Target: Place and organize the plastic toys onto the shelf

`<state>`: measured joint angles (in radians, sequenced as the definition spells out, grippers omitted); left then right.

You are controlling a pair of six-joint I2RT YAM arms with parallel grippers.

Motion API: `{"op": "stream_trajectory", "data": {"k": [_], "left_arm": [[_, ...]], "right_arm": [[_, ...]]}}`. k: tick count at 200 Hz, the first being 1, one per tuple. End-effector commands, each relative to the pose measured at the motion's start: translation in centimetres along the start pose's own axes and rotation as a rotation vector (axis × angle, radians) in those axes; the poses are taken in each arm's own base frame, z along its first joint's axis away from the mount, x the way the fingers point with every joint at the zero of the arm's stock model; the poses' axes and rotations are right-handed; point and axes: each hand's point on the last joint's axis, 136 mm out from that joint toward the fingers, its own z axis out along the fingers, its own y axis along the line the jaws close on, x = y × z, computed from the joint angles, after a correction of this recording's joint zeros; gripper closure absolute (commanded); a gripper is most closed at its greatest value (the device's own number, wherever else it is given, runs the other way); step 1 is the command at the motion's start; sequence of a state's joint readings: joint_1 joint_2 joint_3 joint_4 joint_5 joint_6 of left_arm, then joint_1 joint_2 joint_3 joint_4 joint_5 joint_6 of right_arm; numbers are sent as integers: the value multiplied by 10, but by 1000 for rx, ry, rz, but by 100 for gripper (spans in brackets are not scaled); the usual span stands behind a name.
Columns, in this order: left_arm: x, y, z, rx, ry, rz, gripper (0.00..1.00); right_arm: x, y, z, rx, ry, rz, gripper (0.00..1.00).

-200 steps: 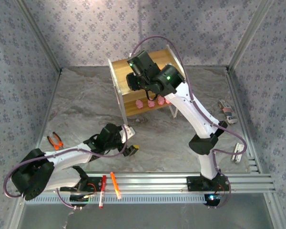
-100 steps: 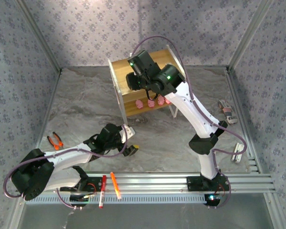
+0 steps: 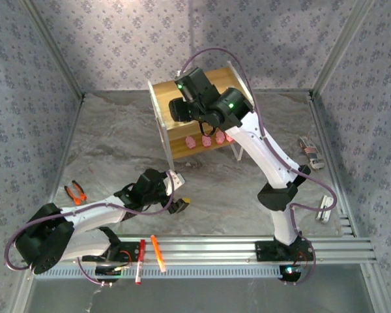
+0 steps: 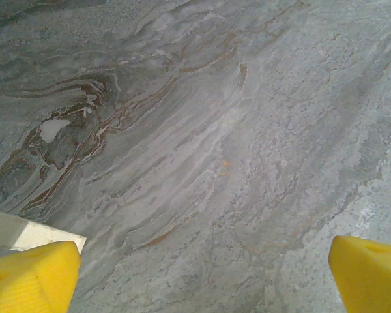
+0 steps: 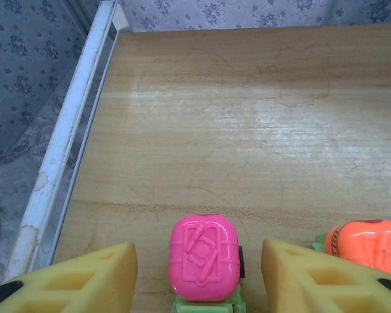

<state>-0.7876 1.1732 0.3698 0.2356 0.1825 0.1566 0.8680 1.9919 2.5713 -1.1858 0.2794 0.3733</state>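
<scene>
Nearest the bases, the left end effector [image 4: 202,280] hangs low over bare tabletop [image 4: 215,130], its yellow fingers [image 4: 32,277] spread wide with nothing between them. Farther back stands the shelf [image 3: 164,92], where pink figures [image 3: 206,139] sit in a row on its lower board. Over the upper board the right end effector [image 5: 197,277] straddles a magenta-topped truck [image 5: 203,257], jaws parted with a gap on each side of the toy, gripping nothing. An orange-topped truck [image 5: 368,246] stands just beside it on the same board.
</scene>
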Motion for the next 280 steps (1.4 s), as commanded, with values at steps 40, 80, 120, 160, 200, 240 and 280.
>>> {"op": "stream_trajectory", "data": {"k": [40,80,120,160,200,240,280], "left_arm": [[-9,1,-2,-6,-26,7,2],[-9,3,-2,-6,-21,-2,2],[-10,3,-1,-1,-13,-4,2],[-10,1,-1,12,1,8,2],[-12,3,-3,14,18,20,2],[-18,8,-9,20,43,-8,2],[-24,6,-14,59,66,-48,2]], "right_arm": [[-19,-7,-23,4,-72,-1,41],[-28,-8,-43,-3,-119,-6,40],[-32,-12,-66,7,-155,-17,39],[-31,-24,-91,40,-180,-36,37],[-21,-46,-114,87,-196,-30,34],[5,-79,-128,148,-172,-3,30],[36,-110,-131,189,-134,59,25]]}}
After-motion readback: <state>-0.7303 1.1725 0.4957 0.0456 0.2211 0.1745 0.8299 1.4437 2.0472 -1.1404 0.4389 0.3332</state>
